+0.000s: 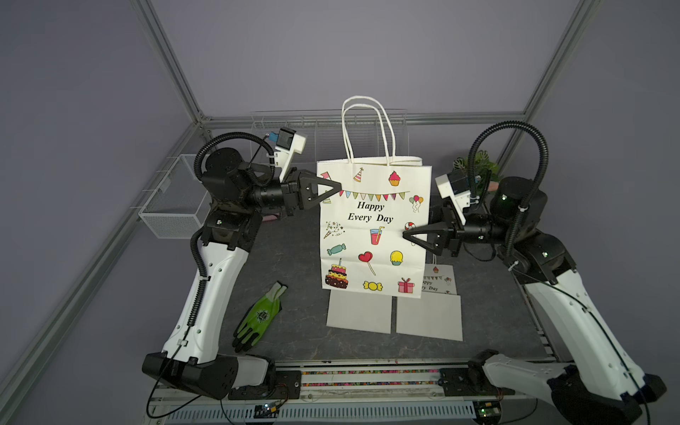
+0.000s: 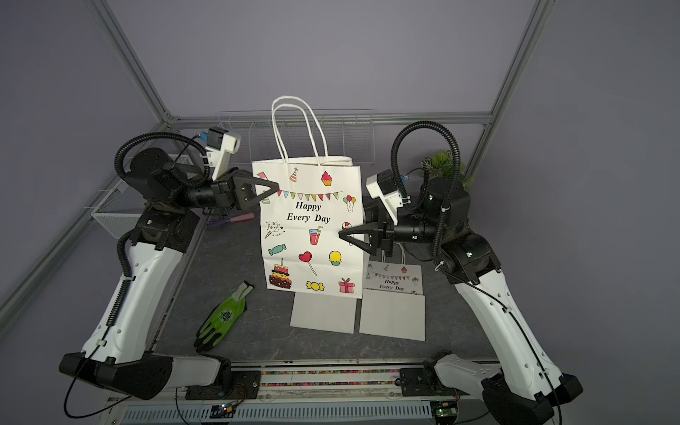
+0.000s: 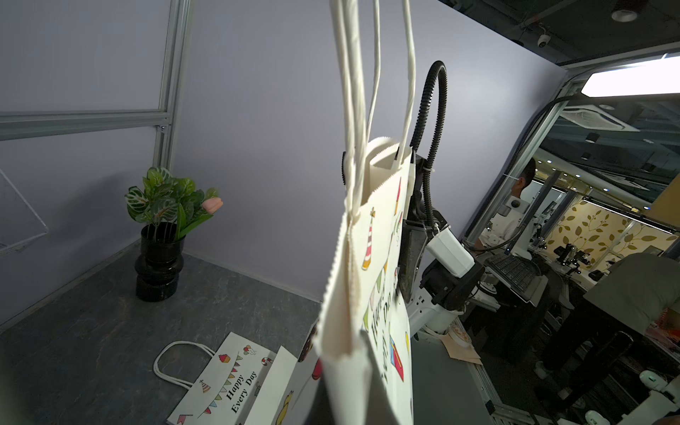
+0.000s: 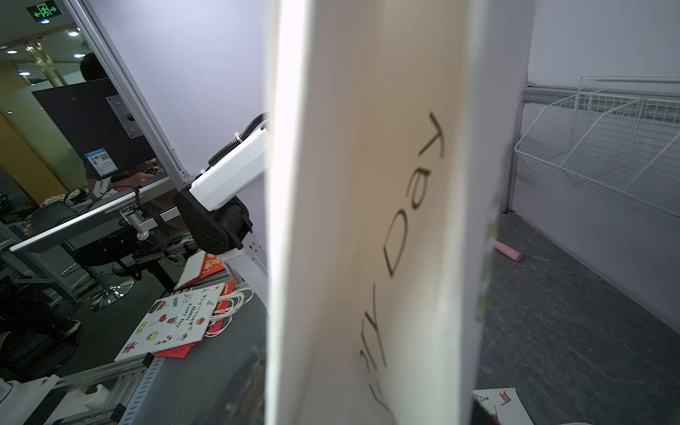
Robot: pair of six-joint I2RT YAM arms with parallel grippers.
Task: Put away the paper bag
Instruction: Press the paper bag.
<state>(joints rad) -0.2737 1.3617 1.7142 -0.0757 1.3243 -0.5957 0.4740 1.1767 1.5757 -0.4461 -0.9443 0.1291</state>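
The paper bag [image 1: 371, 228] is white with party drawings and the words "Happy Every Day". It is held upright above the table in both top views, its rope handles [image 1: 368, 125] pointing up. My left gripper [image 1: 339, 187] is shut on the bag's left edge near the top. In the left wrist view that edge [image 3: 353, 294] runs down between my jaws. My right gripper [image 1: 404, 234] reaches the bag's right edge at mid height. In the right wrist view the bag's side [image 4: 368, 220] fills the middle, blurred, with a dark finger on either side. Whether they press on it does not show.
Two plain white flat sheets [image 1: 358, 312] [image 1: 428, 316] and a folded printed bag [image 1: 438, 279] lie below the held bag. A green glove [image 1: 259, 316] lies front left. A wire basket [image 1: 173, 206] is on the left and a wire rack [image 1: 331, 128] at the back. A plant in a black vase [image 3: 160, 257] stands back right.
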